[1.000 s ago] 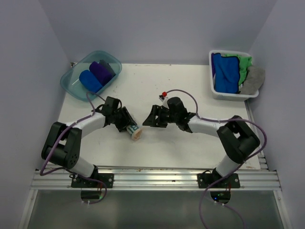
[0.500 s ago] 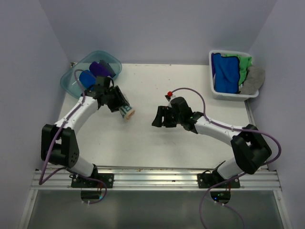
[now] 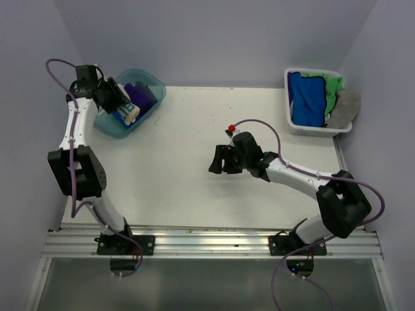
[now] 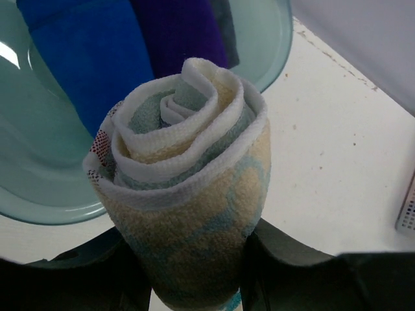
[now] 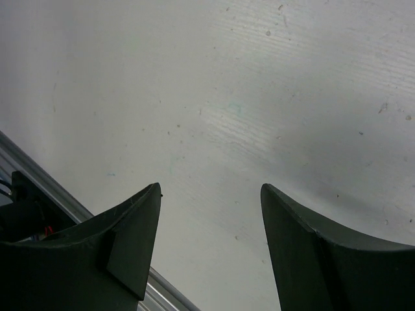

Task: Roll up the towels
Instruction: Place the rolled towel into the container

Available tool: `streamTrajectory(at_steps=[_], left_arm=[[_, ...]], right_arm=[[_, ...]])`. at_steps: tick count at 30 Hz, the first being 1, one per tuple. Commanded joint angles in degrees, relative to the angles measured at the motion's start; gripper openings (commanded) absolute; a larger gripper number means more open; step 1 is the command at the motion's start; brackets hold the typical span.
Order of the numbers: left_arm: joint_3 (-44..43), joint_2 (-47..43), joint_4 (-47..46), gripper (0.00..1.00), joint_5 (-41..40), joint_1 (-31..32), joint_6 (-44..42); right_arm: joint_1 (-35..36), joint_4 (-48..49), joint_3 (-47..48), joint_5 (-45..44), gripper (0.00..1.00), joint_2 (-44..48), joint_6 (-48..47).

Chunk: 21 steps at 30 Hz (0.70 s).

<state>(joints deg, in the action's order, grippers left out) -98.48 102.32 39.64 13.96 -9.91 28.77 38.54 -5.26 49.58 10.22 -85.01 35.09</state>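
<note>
1. Since a second ago, the left gripper [image 3: 123, 107] has swung off the middle of the surface [image 3: 194, 188] to the far left corner, carrying the cream towel [image 4: 188, 194] with it. The right gripper [image 3: 218, 160] has only drifted slightly toward its own side.
2. About half closed, the left gripper has its two dark fingers pressed against opposite sides of the cream towel's lower part. The towel is a tight roll with a teal pattern, and its spiral end faces the wrist camera.
3. Directly beyond and beneath the left gripper is the teal tub [image 3: 152, 87]. The held roll hangs over the tub's interior, and whether it touches the tub cannot be told.
4. Inside the tub, ahead of the left gripper, lies a rolled royal blue towel [image 4: 91, 52] with a purple towel [image 4: 178, 32] touching it on one side. A darker strip of cloth shows just past the purple one.
5. The right gripper hovers over bare surface with its jaws spread wide and nothing between them.
6. Well off to the right gripper's far right side stands the white basket [image 3: 288, 97]. It holds a loose blue towel [image 3: 305, 97] and a green towel [image 3: 334, 87], and a grey towel [image 3: 347, 107] is draped over its outer edge.
</note>
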Motion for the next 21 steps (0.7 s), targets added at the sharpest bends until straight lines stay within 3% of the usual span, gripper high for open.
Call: streamTrajectory(at_steps=[1,14,21], left_arm=[[-2.77,4.37,-0.68,0.49,4.49,-2.74,-2.85],[-9.62,19.92,-2.11,0.48,8.10,-9.68,-3.81],[-11.30,22.30,-1.84,0.47,6.09,-11.79,-3.03]], right_arm=[[-0.22,-0.98,2.54,0.85,0.67,-0.15,-1.17],[-0.22,-0.90,5.17,2.61,0.66,-5.95,-0.90],[-0.14,-1.25,5.44,2.53,0.66,-7.71,-0.73]])
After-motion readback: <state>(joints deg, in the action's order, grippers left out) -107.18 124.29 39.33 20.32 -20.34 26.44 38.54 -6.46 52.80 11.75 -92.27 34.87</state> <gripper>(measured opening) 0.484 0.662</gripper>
